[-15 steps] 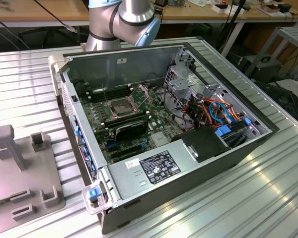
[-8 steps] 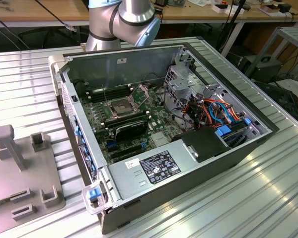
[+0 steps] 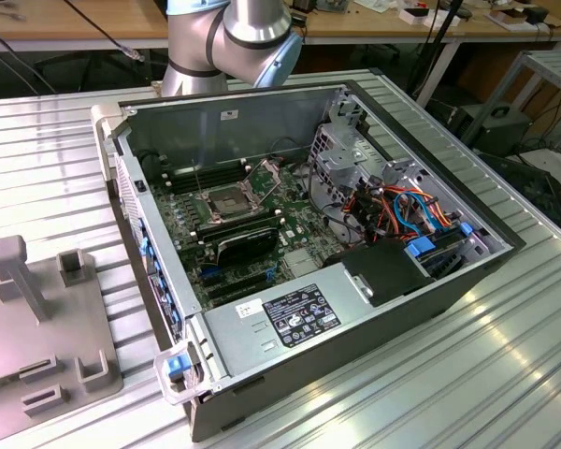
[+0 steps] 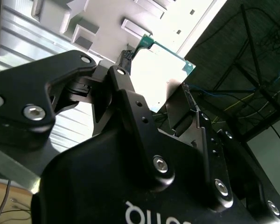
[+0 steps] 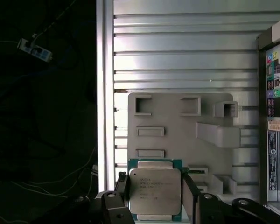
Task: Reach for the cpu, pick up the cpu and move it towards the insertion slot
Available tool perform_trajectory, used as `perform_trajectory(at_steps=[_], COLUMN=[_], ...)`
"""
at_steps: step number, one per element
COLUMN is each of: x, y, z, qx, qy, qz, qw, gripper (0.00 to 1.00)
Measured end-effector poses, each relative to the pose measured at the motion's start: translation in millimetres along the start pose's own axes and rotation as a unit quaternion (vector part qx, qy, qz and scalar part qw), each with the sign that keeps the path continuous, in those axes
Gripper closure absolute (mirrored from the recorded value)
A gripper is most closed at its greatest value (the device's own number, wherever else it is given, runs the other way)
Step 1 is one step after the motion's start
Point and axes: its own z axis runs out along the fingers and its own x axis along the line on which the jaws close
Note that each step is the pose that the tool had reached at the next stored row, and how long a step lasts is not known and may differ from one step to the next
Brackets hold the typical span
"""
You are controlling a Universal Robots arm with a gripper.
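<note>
Silvery-green cpu (image 5: 155,191) sits pinched in the claw (image 5: 154,196), lifted above the grey tray (image 5: 177,116) near the desk's edge. Pickup done; insertion slot (image 3: 226,199) inside the case well apart.

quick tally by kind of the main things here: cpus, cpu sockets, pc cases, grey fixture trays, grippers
cpu: 1
insertion slot: 1
pc case: 1
grey fixture tray: 1
gripper: 1
total: 5
</note>
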Motion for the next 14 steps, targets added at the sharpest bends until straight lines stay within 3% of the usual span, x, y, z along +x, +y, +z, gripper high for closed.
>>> perform_trajectory(at_steps=[14], x=[-15.1], y=[0.2], z=[-0.2], qx=[0.0000], qy=[0.0000], qz=[0.000], qw=[1.00000], gripper=[0.45])
